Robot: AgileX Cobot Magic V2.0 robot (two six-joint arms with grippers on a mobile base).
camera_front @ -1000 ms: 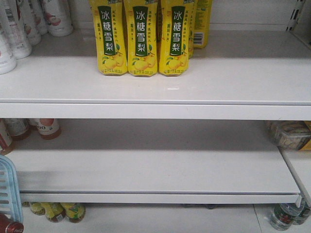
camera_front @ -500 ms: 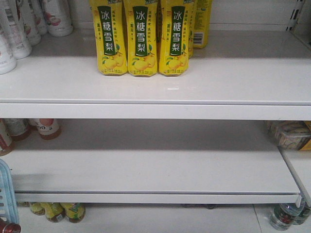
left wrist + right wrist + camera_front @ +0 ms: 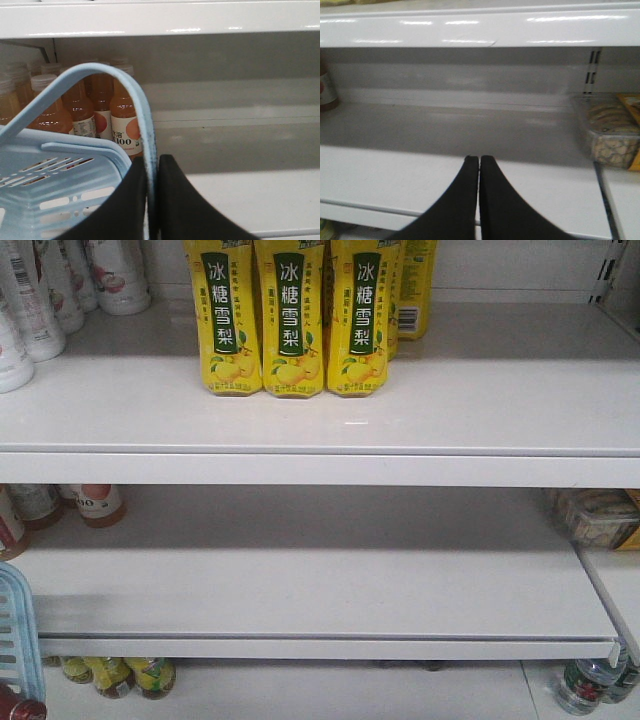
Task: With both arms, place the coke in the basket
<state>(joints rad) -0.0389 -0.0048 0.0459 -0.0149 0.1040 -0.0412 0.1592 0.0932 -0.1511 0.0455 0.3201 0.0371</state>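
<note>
Coke (image 3: 20, 708) shows only as a red cap and shoulder at the lower left of the front view, just below the blue basket (image 3: 15, 625); whether it sits inside the basket is probably not decidable from here. It likely handles as a small, stiff, smooth bottle, best gripped around its waist. Left gripper (image 3: 152, 200) is clamped on the basket's handle (image 3: 142, 115); right gripper (image 3: 479, 165) hangs closed and empty.

White shelves (image 3: 320, 420) fill the front view, lit evenly. The upper one carries yellow drink cartons. Another white shelf (image 3: 350, 690) shows under the lower one (image 3: 320, 585).
</note>
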